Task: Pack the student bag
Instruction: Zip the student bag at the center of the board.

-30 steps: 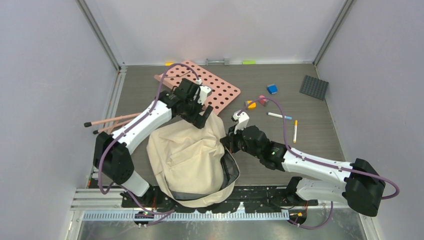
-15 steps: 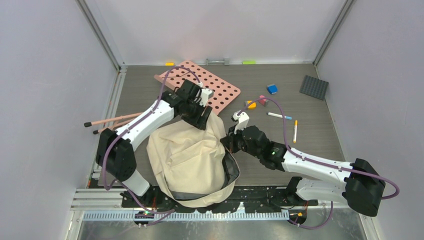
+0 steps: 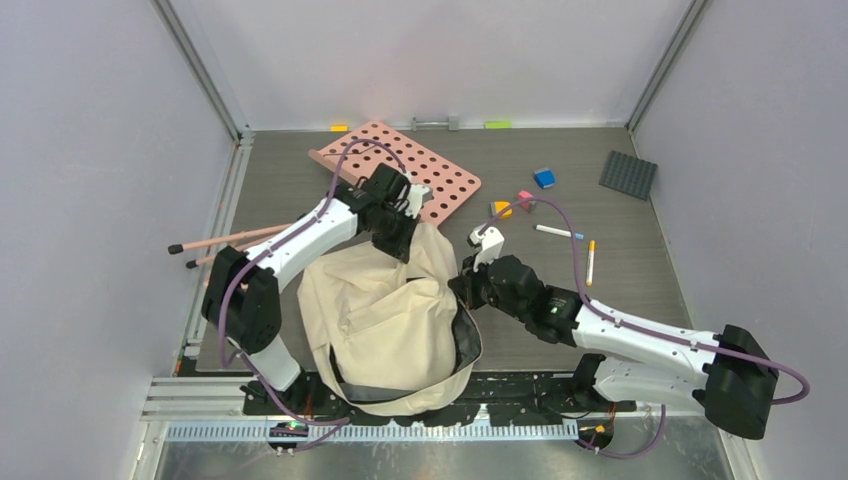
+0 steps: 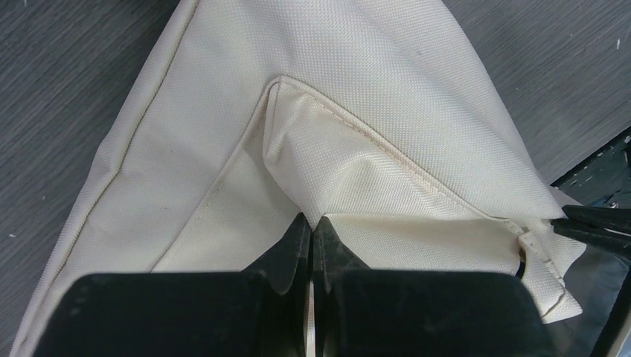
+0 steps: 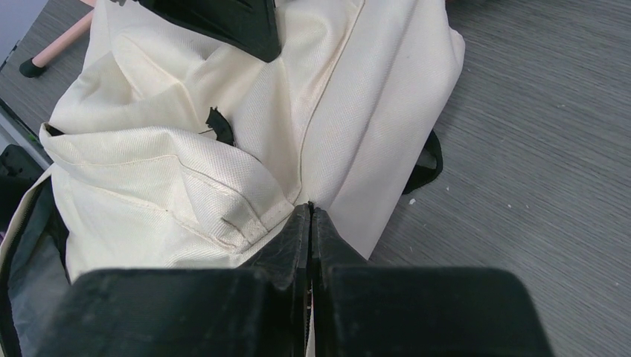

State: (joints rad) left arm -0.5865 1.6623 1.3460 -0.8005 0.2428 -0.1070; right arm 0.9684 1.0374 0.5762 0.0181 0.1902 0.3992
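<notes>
Left wrist: left hand (image 4: pixel 311 223) pinches student bag (image 4: pixel 357 111); right hand (image 5: pixel 309 212) seemingly likewise.

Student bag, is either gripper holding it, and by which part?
Both seem to pinch the student bag: left gripper on a fabric fold at its far end, right gripper on a side seam.

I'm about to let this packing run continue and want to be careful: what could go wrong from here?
1. The left gripper has its jaws shut on only a thin fold of the bag; a pull may slip it free.
2. The right gripper pinches just a seam edge too, so the opening may not spread.
3. The bag's near end overhangs the table edge; tugging that way could drag it off.
</notes>
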